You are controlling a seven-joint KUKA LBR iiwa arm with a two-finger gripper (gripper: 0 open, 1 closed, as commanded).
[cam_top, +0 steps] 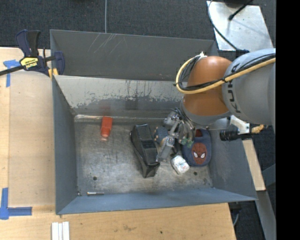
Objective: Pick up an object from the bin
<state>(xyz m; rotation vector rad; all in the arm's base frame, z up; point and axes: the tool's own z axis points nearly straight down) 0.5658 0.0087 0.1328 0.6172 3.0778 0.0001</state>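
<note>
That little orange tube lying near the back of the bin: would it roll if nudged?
Probably. The orange tube looks round and lies on its side on the flat bin floor, so a sideways nudge may roll it. It looks small, so it is likely light.

floor (140,14) — dark carpet, far side | tabletop (28,140) — pale wood

Grey arm (253,84), orange cover (206,89), yellow cable (220,80).
</note>
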